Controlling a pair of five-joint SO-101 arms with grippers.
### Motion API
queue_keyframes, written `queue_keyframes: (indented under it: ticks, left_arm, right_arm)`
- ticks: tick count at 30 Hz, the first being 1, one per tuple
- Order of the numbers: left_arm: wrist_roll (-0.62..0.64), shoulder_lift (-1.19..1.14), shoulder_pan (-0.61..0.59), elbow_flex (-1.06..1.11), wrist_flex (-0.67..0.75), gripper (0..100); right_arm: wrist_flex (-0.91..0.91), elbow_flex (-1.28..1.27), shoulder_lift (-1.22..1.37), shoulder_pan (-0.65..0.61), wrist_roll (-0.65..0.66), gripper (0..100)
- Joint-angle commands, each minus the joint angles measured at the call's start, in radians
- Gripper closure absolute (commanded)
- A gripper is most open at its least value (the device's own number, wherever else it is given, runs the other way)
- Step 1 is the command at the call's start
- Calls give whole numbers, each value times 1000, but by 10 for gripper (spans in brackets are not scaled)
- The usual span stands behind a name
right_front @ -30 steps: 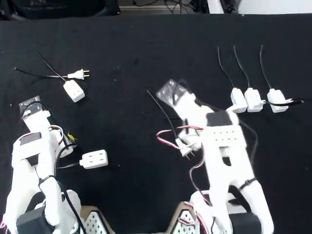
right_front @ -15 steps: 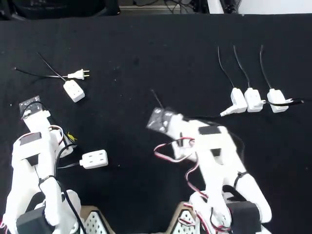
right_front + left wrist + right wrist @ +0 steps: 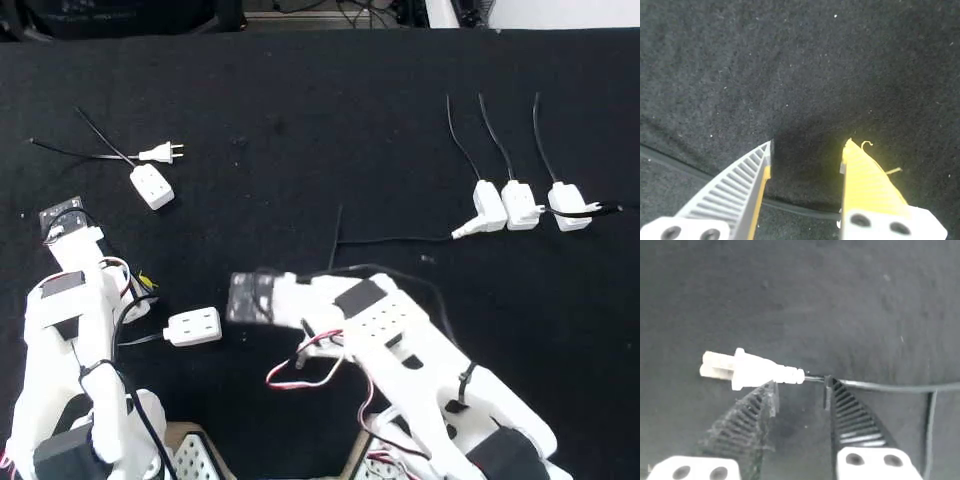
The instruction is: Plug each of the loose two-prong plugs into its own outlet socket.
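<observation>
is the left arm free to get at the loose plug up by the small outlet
Probably yes: the left tool is open, though the small outlet lies between it and the loose plug.

Row of three outlets [image 3: 518, 205] at right; loose plug [image 3: 160, 152] just behind single outlet [image 3: 152, 186] at left.

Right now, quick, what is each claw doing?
Left claw: open, holding nothing.
Right claw: open, with the white plug lying just at its tips, not clamped.
</observation>
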State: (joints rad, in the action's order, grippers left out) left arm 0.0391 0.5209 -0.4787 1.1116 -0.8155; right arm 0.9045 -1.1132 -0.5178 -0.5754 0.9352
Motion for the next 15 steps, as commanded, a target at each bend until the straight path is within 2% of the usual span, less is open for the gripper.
queue_keyframes:
  ticks: [1,3,11,15]
  left_arm:
    - [9,21,2,-1,8,770]
    - [8,23,2,4,8,770]
    - [9,23,2,5,9,770]
    - [9,23,2,5,9,770]
  right_arm:
    - [12,-30,-12,-12,325,854]
    - [9,-36,-7,-12,396,854]
    - [9,-35,-12,-21,407,851]
    - [9,-51,-12,-91,407,851]
